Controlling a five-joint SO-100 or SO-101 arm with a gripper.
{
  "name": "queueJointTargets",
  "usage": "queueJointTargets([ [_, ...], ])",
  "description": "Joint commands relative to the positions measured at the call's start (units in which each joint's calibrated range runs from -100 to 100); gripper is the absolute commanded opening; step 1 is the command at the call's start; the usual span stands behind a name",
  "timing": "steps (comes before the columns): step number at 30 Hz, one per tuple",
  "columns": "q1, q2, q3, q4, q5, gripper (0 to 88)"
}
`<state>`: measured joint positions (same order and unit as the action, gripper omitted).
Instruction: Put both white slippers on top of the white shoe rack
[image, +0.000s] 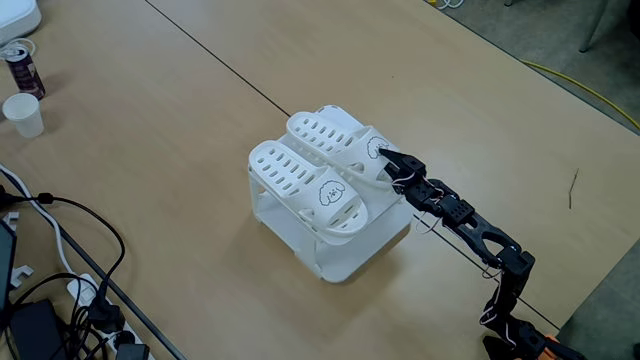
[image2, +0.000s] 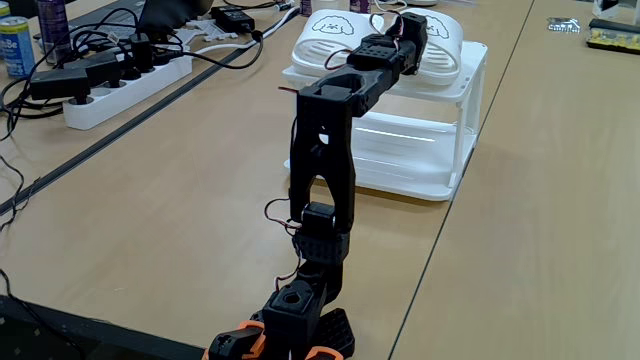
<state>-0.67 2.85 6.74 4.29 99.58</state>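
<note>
Slippers: both white slippers (image: 320, 165) (image2: 375, 35) lie side by side on the flat top of the white shoe rack (image: 345, 255) (image2: 440, 160), toes pointing the same way, a puppy face showing on each strap.
Tool: the black tool (image: 385, 157) (image2: 415, 22) sits at the strap of the slipper nearer the arm, right against it; whether its fingers are clamped on the strap or parted I cannot tell.
Arm: the black arm (image: 465, 225) (image2: 325, 150) stretches from its base at the tabletop edge up to the rack top.
Rack: stands on the tan tabletop (image: 180, 130) (image2: 180, 200), lower tier bare.
Further out: a paper cup (image: 24, 114) and a drink can (image: 22, 68) far left in a fixed view; a power strip (image2: 125, 85) with cables in the other.
</note>
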Motion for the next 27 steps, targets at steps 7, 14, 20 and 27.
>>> queueJointTargets([
  [7,-0.1,-7.9,-6.1,-0.2,0.4,1.1],
  [14,-0.1,-7.9,-6.0,-0.2,0.4,15.5],
  [20,-0.1,-7.9,-5.9,-0.2,0.4,22.7],
  [27,-1.8,-7.9,-6.0,-0.2,0.4,22.7],
])
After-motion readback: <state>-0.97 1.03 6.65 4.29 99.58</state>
